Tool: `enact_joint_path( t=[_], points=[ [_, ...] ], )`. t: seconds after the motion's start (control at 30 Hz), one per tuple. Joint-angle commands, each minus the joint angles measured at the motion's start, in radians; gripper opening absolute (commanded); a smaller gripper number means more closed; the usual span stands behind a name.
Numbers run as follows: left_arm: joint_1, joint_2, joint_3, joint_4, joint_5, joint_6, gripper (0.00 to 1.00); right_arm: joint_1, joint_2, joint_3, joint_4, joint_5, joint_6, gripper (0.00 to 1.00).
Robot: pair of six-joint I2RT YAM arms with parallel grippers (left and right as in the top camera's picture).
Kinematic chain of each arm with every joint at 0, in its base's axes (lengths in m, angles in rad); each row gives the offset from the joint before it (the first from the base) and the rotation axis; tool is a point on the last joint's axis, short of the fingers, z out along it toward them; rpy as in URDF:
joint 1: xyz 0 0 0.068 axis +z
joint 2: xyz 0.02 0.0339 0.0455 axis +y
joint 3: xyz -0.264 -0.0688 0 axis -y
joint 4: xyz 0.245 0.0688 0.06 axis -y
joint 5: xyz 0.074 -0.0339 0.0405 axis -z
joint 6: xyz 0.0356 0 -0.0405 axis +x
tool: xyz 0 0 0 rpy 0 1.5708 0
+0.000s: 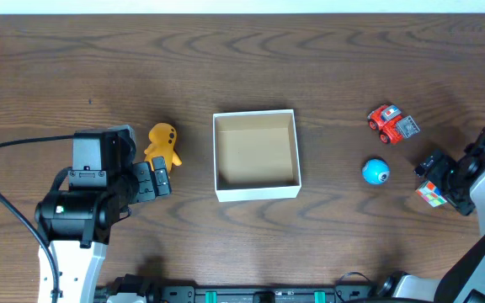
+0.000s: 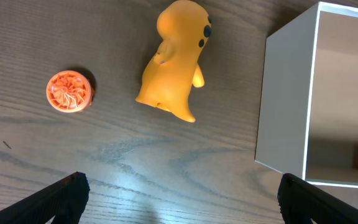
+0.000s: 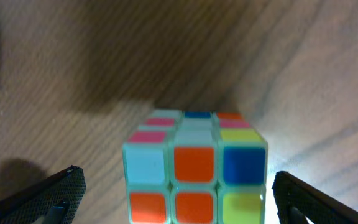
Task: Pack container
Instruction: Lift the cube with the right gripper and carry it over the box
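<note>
The container [image 1: 257, 193], a white-walled square box with a tan inside, stands mid-table and holds nothing; its wall shows in the left wrist view [image 2: 288, 106]. A yellow toy figure [image 1: 163, 143] lies left of it, also seen in the left wrist view [image 2: 176, 62]. My left gripper [image 1: 160, 178] is open and empty [image 2: 182, 199], just in front of the figure. My right gripper [image 1: 434, 187] is open [image 3: 179, 202], its fingers on either side of a colour puzzle cube [image 3: 194, 165] with gaps on both sides. The cube rests on the table [image 1: 429, 194].
A red toy car [image 1: 391, 124] and a blue ball [image 1: 375, 171] lie right of the container. A small orange disc [image 2: 70, 91] lies on the table left of the yellow figure. The table is dark wood.
</note>
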Motion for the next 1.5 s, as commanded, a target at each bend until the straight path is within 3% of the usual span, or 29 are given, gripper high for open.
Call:
enact_joint_path(
  t=[0.0, 0.27, 0.47, 0.7, 1.47],
  points=[
    [0.003, 0.002, 0.021, 0.0, -0.019, 0.009, 0.98, -0.008, 0.003, -0.018, 0.018, 0.011, 0.014, 0.99],
    [0.003, 0.002, 0.021, 0.0, -0.019, 0.009, 0.98, -0.008, 0.003, -0.023, 0.026, 0.011, 0.022, 0.95],
    [0.003, 0.002, 0.021, 0.0, -0.019, 0.009, 0.98, -0.008, 0.003, -0.024, 0.026, 0.011, 0.023, 0.81],
    [0.003, 0.002, 0.021, 0.0, -0.019, 0.009, 0.98, -0.008, 0.003, -0.024, 0.026, 0.011, 0.023, 0.8],
    [0.003, 0.002, 0.021, 0.0, -0.019, 0.009, 0.98, 0.006, -0.043, -0.012, -0.011, -0.013, 0.1, 0.43]
  ],
)
